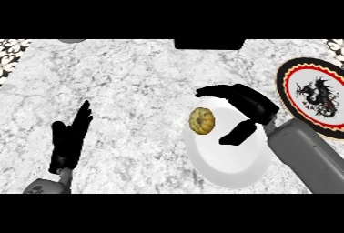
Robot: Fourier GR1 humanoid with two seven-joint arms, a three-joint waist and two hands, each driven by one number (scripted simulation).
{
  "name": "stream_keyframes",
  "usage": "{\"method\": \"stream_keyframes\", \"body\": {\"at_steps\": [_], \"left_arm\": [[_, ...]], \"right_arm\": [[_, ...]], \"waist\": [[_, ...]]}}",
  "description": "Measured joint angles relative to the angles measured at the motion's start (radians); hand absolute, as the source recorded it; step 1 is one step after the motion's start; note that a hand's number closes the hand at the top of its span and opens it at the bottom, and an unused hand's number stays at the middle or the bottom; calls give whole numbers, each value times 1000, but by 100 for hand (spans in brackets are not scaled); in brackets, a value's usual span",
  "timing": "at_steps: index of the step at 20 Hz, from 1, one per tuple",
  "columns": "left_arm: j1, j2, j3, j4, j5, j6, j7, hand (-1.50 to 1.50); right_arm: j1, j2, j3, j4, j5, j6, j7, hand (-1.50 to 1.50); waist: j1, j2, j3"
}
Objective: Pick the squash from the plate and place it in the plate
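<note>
Tan squash (202, 121) sat on the left rim of the white plate (228, 168), centre-right of frame. Right hand (250, 105) hovered over it, spread wide, holding nothing. Left hand (69, 136) rested open, lower left. Dragon plate (290, 73) lay at right edge.

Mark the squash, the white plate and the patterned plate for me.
squash (202, 121), head view, middle of its ribbed top.
white plate (228, 170), head view, bare lower part.
patterned plate (295, 75), head view, white area inside the red ring.
</note>
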State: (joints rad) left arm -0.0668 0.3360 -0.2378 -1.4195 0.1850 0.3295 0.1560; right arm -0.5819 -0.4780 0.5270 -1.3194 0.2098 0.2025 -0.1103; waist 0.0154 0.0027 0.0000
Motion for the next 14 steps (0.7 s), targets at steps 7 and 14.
{"method": "stream_keyframes", "body": {"at_steps": [7, 14], "left_arm": [[-2, -25, -13, 0, -25, 15, 14, 0], [-7, -25, 1, -8, -29, 4, 31, 0]], "right_arm": [[-192, 10, 92, 19, 166, 129, 179, -150], [-301, 88, 147, 103, 197, 366, 351, -150]], "waist": [[1, -3, -1], [-1, -3, -1]]}}
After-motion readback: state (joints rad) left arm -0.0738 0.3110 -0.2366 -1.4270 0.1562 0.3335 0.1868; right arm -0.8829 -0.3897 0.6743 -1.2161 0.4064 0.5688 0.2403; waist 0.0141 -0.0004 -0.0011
